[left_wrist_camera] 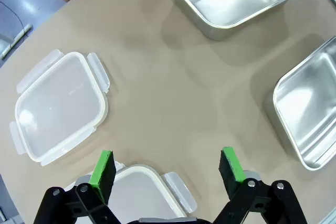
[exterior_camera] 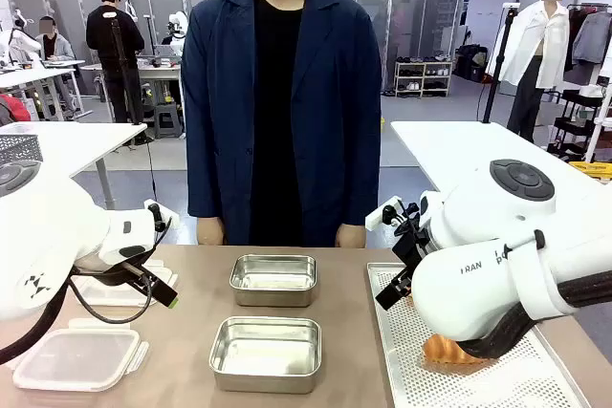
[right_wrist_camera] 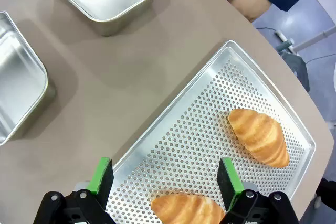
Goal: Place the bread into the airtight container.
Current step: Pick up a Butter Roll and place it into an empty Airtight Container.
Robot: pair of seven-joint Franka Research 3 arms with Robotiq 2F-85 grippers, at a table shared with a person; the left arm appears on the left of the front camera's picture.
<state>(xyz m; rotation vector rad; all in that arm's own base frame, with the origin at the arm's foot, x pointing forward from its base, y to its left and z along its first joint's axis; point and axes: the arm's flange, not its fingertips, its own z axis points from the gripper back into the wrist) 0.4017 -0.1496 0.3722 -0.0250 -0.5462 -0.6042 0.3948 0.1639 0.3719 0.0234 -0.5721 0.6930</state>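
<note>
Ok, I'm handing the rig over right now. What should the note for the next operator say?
Left gripper: open, empty, over one plastic lid; a second lid lies beside it.
Right gripper: open, empty, over the perforated tray, just above the nearer croissant.
The other croissant lies farther along the tray.
Near metal container and far metal container: mid-table, both empty.
Done: no bread placed yet.
Left: grasp a croissant and set it in a container.

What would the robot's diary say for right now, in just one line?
stage: bread not picked | right gripper: open, above nearer croissant on tray | left gripper: open, over lid | steel containers: empty
</note>
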